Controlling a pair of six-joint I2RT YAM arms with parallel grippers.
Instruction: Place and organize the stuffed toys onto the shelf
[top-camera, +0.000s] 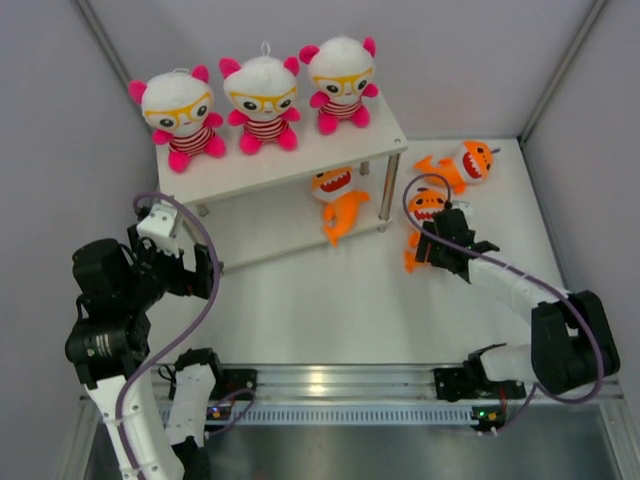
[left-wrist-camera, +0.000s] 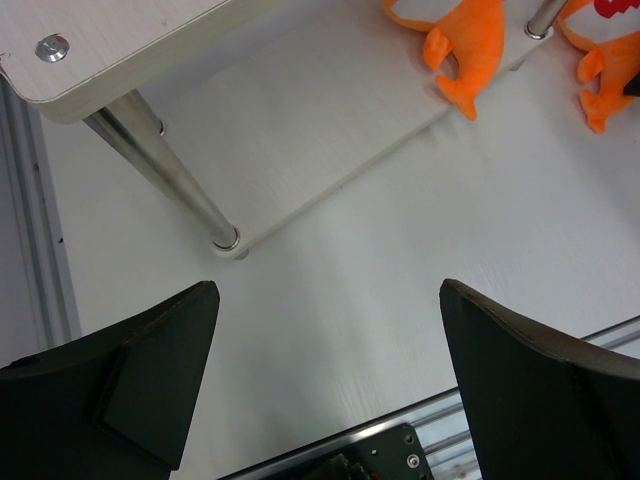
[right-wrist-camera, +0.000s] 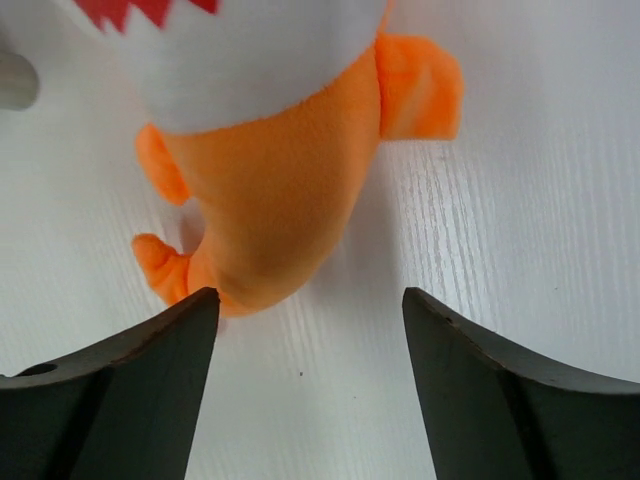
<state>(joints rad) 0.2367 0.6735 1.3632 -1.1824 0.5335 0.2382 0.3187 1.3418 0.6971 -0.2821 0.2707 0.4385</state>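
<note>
Right tool (right-wrist-camera: 308, 300): jaws wide apart, gripping nothing. An orange shark (right-wrist-camera: 270, 200) lies on the bench (right-wrist-camera: 520, 200) just ahead of the fingertips, tail end nearest. A second shark (top-camera: 465, 162) lies farther ahead, toward the right, clear of the shelf.

Left tool (left-wrist-camera: 328, 290): jaws wide apart, empty, over bare bench. The shelf (left-wrist-camera: 110, 50) stands ahead. A third shark (left-wrist-camera: 462, 50) lies on its lower tier, tail at the near edge. Three bears (top-camera: 262, 103) sit in a row on top.
</note>
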